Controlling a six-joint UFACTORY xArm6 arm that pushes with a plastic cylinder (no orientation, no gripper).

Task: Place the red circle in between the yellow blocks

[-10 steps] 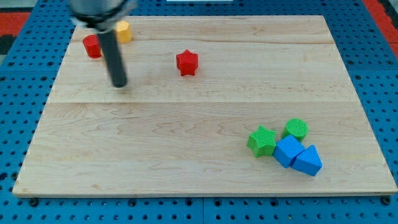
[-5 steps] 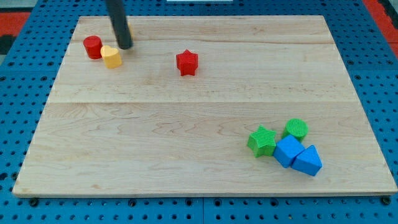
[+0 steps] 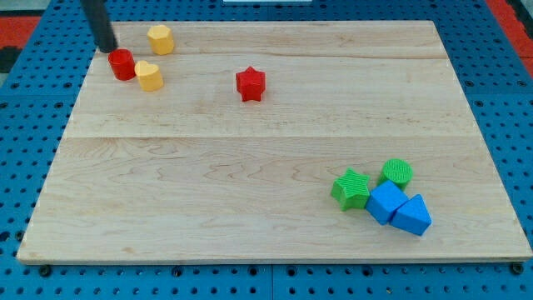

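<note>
Red circle set at the board's top left, with my tip just above and to its left.

No gripper is carried; only a bare rod is seen, its end down by the circle's upper-left edge, contact not clearly made out. One yellow block lies just right of the circle, nearly touching it; the other yellow block lies up and to the right, apart. The approach step is judged to be in hand. A short push towards the view's right is called for, into the gap between the yellows, without the nearer yellow being knocked away.
</note>
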